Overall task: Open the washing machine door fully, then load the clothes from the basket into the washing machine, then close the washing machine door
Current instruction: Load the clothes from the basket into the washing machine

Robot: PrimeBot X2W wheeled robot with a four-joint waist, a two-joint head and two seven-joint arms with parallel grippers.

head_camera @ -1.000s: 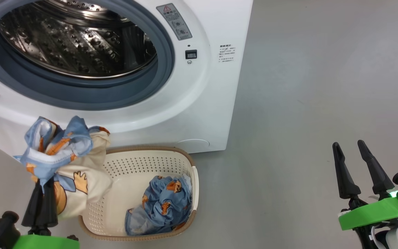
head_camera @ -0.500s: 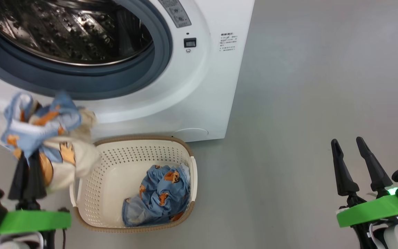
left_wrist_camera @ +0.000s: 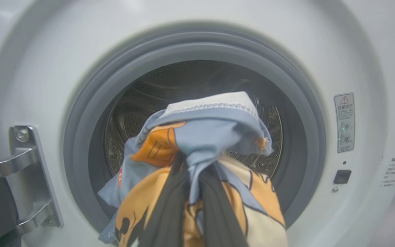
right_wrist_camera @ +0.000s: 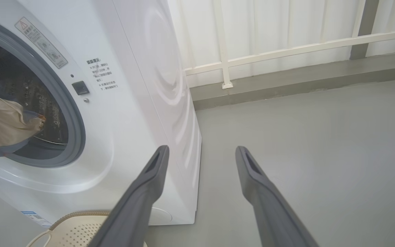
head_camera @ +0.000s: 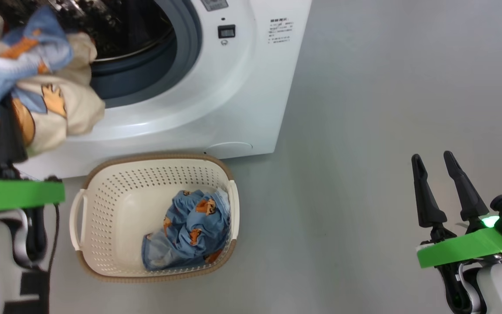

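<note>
Bundle of clothes up at the washing machine mouth, pinched in the left fingers

The left fingers are squeezed together on the blue-and-orange fabric. It bunches over their tips and hangs down cream-coloured on one side, right in front of the grey seal and the steel drum. Can't tell if it's actually past the seal yet. A metal door hinge sits just beside the opening. Down on the floor, the basket sits just beside the machine's front, with another blue printed garment crumpled in one corner. The right fingers are spread wide apart, gripping nothing, well off to the side over bare floor.
</note>
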